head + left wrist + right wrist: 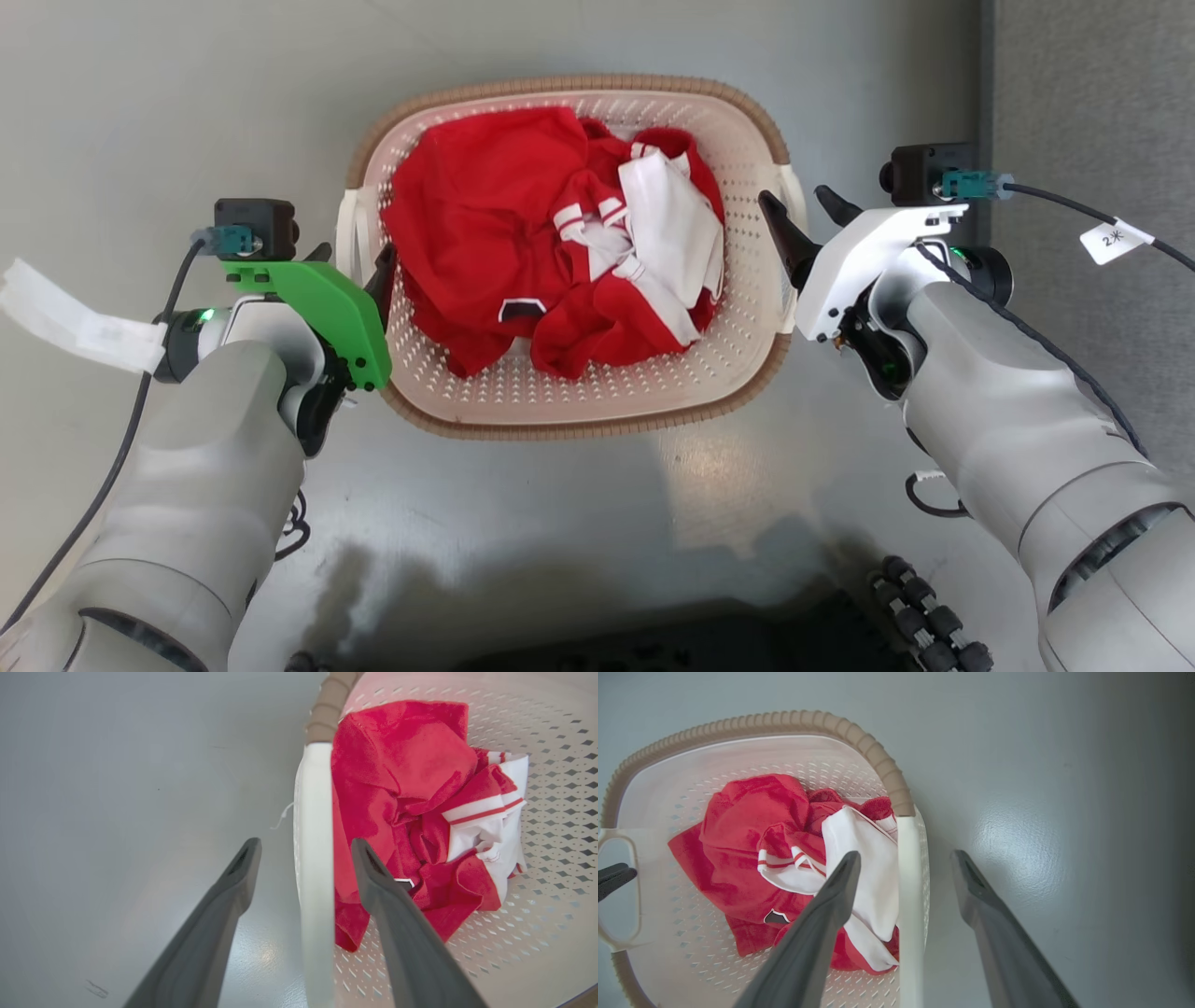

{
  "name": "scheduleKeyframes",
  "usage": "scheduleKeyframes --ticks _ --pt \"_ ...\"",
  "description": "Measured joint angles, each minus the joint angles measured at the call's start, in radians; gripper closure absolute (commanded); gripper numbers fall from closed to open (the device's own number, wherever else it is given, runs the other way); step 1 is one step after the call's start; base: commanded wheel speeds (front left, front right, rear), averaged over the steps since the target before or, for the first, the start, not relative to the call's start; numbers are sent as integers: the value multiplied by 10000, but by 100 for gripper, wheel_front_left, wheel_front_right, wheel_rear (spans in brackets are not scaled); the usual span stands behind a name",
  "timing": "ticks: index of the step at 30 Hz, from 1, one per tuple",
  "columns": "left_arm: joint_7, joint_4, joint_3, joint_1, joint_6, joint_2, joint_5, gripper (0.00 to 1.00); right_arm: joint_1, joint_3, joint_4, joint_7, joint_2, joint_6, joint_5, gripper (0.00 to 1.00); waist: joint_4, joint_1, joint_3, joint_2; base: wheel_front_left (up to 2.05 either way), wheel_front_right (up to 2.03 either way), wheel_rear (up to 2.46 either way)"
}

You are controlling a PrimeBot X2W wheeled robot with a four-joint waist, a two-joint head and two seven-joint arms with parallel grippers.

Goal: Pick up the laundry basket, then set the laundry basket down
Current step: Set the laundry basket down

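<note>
gaping wide at nine and three o'clock, left gripper [355, 257] and right gripper [794, 196] risk tilting the laundry basket [560, 86] if mistimed.

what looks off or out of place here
Nothing stands out. The laundry basket sits level, red and white clothes all inside it, none spilled. The left gripper and right gripper are open, each straddling a side handle.
</note>
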Motion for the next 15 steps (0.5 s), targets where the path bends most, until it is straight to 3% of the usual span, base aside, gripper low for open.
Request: scheduleKeyframes --ticks 15 --pt "-658 -88 -186 629 -2 125 -134 0 502 -10 -25 -219 6 0 268 0 -134 -1 -1524 1 0 0 0"
